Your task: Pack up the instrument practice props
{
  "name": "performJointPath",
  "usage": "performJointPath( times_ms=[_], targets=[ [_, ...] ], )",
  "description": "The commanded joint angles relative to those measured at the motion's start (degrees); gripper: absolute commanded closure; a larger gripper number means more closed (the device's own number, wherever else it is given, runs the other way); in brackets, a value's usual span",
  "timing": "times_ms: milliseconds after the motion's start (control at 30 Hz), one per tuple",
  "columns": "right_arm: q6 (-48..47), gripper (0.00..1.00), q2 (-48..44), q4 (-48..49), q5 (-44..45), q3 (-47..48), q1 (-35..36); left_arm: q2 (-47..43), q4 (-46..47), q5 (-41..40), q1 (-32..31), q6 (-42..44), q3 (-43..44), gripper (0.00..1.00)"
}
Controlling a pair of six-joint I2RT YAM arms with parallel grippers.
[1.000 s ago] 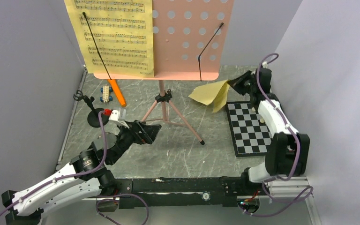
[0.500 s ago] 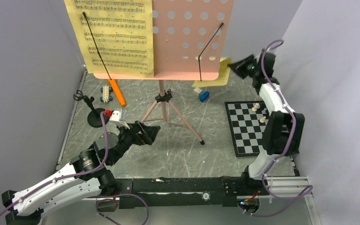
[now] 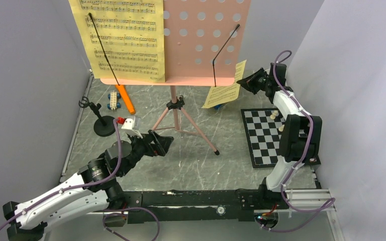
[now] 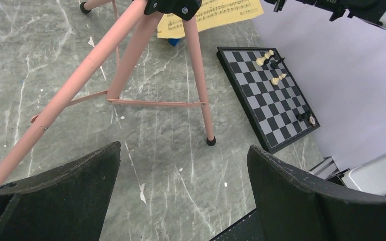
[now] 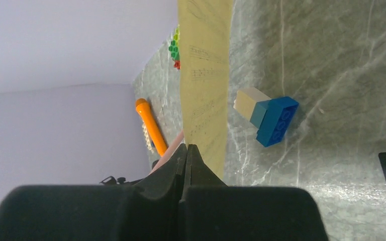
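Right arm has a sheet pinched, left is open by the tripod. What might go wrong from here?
1. The right hand grips the loose yellow page by one edge; it hangs limp beside the music stand and its wire arm, so it could snag or slip.
2. The open left hand sits near a tripod leg; a bump might tip the stand with its clipped page.
3. The right arm hangs above the chess pieces and might knock them.
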Motion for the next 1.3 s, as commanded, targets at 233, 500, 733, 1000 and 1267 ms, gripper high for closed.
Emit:
performJointPath(
  times_ms=[233, 500, 733, 1000, 1267],
  targets=[
    [-6.78, 1.0, 7.44, -2.06, 3.61, -1.75, -1.97, -1.59, 0.31, -0.13, -0.1, -2.52, -0.51, 0.01],
    [-11.25, 1.0, 9.91, -7.16, 7.54, -0.84, -3.14, -3.54, -1.31, -1.95, -0.1, -2.43, -1.15, 0.01],
    [-12.59, 0.6, 8.41, -9.19, 9.77, -0.22, -4.47, -3.9, -2.49, -2.45, -0.1, -2.77, -1.19, 0.01],
    [-12.8, 0.32, 1.12, -11.1, 13.85, 1.14, -4.35, -5.15, -4.0, -3.41, -0.1, -3.23, -1.54, 0.01],
    [-16.89, 0.36, -7.34, -6.16, 20.25, -6.33, 6.93, -6.46, -3.37, -5.31, -0.1, -3.49, -2.99, 0.01]
  ],
)
